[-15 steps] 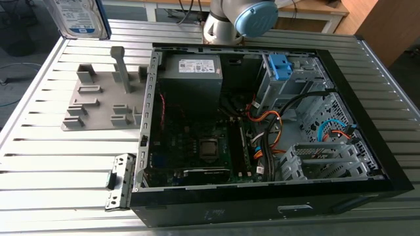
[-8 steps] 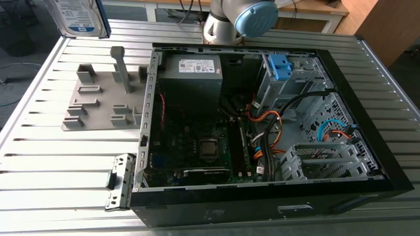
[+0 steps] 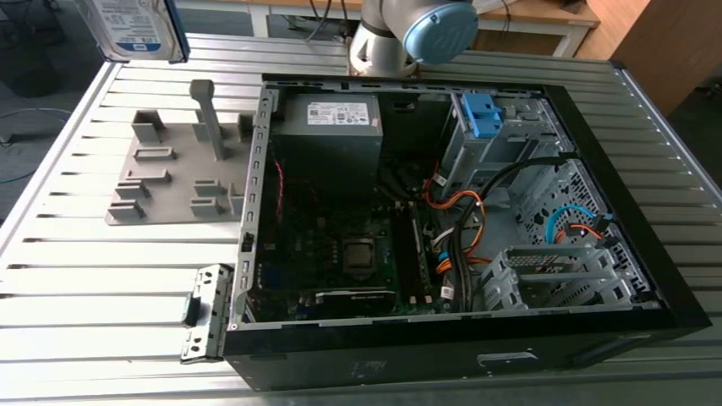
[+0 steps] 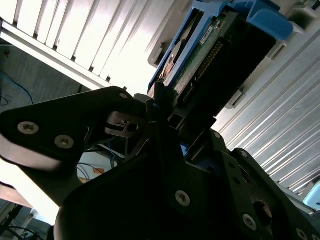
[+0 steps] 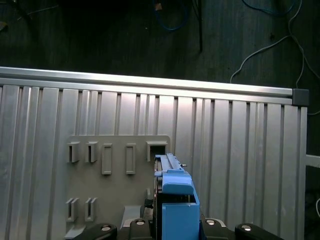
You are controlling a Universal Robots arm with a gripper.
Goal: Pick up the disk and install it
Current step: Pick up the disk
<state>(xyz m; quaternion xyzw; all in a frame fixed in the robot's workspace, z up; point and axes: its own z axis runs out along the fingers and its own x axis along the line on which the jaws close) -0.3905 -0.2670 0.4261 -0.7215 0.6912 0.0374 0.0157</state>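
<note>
The end effector (image 4: 167,117) is clamped shut on the disk (image 4: 205,60), with dark fingers (image 4: 90,115) on either side (the blue carrier frame runs along its edge). In the exterior view the disk (image 3: 135,30) hangs at the upper part of the exterior view's left. It is raised off the slatted surface (image 3: 68,279), beyond the grey slotted holder (image 3: 181,169) and well apart from the open computer case (image 3: 451,211).
</note>
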